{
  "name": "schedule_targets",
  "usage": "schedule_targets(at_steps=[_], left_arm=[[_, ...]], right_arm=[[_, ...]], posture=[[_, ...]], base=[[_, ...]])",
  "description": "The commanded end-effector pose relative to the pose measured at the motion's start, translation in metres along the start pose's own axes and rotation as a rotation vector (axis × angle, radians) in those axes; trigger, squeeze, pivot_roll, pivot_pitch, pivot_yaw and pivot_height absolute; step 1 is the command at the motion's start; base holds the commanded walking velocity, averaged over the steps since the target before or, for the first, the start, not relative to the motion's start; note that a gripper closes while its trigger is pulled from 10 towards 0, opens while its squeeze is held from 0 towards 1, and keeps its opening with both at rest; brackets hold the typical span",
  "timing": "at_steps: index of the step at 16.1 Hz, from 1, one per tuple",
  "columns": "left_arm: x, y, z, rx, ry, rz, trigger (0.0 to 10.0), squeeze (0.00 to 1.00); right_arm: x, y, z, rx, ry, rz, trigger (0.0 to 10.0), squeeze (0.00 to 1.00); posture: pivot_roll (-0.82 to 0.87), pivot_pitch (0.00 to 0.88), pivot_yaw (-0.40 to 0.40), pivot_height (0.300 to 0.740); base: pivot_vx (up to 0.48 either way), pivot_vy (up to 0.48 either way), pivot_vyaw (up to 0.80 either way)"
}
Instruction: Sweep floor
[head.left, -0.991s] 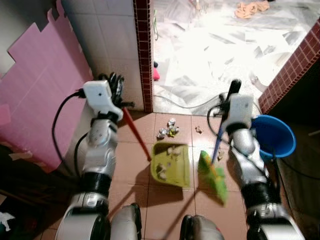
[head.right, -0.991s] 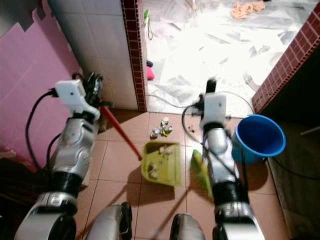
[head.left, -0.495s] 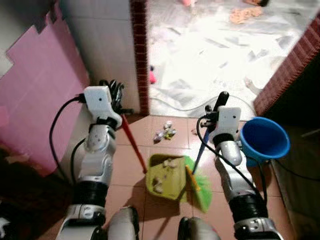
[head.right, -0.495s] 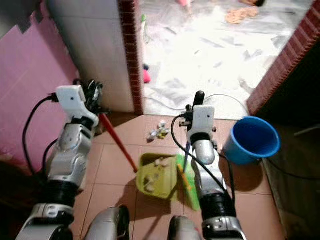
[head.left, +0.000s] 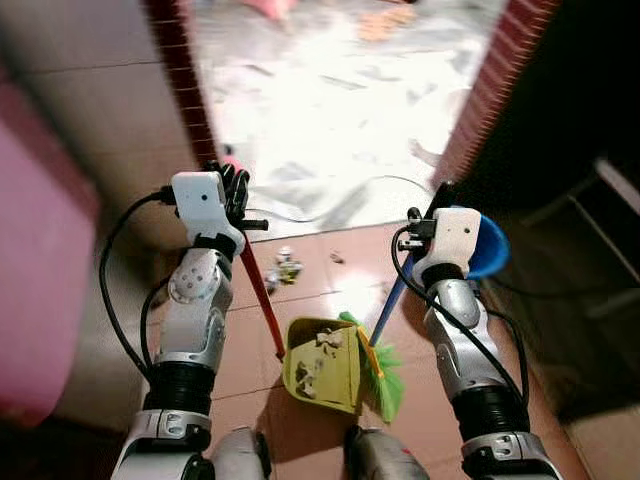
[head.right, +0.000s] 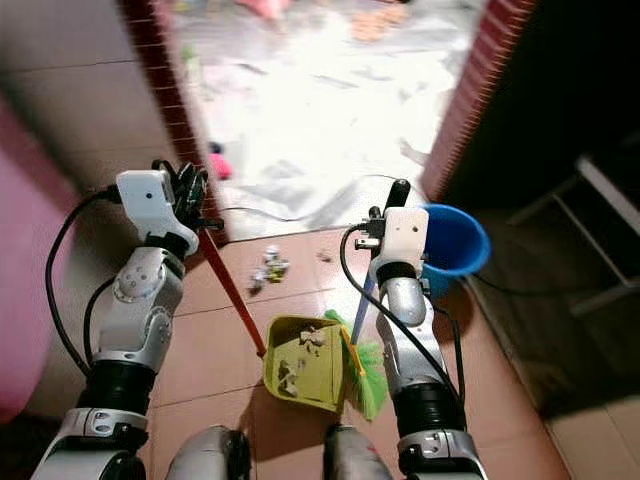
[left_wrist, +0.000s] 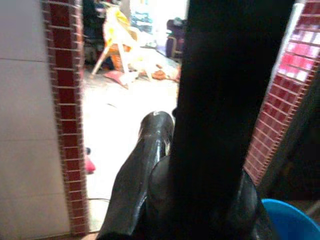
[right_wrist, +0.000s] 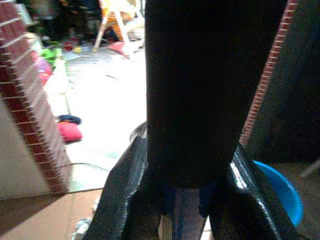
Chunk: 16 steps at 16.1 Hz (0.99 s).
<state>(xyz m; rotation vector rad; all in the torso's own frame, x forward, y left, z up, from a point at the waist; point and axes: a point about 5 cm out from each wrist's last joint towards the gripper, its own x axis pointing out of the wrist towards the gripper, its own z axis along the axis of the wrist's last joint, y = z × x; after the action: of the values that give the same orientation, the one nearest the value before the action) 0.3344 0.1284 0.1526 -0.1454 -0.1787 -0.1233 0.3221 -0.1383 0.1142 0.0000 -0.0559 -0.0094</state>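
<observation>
Right tool (head.left: 440, 205) around broom (head.left: 380, 350), beside dustpan (head.left: 320, 362)

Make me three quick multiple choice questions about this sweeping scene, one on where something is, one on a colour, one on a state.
1. Where is the blue bucket?
A. beside the right arm
B. behind the left arm
C. inside the dustpan

2. What colour is the handle held by the left gripper?
A. blue
B. red
C. white

3. What state is the dustpan in?
A. empty
B. holding scraps
C. upside down

Answers: 1 A, the bucket sits on the floor by the right arm. 2 B, a red handle runs down to the dustpan. 3 B, pale scraps lie in it.
</observation>
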Motion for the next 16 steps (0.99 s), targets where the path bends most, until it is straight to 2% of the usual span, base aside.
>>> schedule_targets(at_steps=[1,4,13,15,16], left_arm=[[0.003,-0.008,0.013,-0.040,-0.052,-0.021,10.0,0.00],[0.004,-0.010,0.013,-0.040,-0.046,-0.026,10.0,0.00],[0.008,-0.011,0.015,-0.036,-0.047,-0.025,10.0,0.00],[0.011,-0.001,0.027,0.040,-0.120,0.055,10.0,0.00],[0.012,0.003,0.032,0.047,-0.136,0.088,10.0,0.00]], right_arm=[[0.001,-0.001,0.002,-0.001,-0.001,-0.017,10.0,0.00],[0.002,-0.007,0.006,-0.041,-0.027,-0.062,10.0,0.00],[0.004,-0.006,0.008,-0.051,-0.033,-0.064,10.0,0.00],[0.004,-0.010,0.007,-0.062,-0.030,-0.077,10.0,0.00],[0.004,-0.011,0.007,-0.065,-0.030,-0.081,10.0,0.00]], posture=[[-0.03,0.062,0.023,0.740],[-0.03,0.061,0.025,0.740],[-0.04,0.062,0.025,0.740],[-0.04,0.054,0.026,0.740],[-0.04,0.054,0.026,0.740]], base=[[0.000,-0.304,-0.80],[0.000,-0.295,0.00],[0.000,-0.393,0.00],[0.000,0.000,0.00],[0.000,0.000,0.00]])
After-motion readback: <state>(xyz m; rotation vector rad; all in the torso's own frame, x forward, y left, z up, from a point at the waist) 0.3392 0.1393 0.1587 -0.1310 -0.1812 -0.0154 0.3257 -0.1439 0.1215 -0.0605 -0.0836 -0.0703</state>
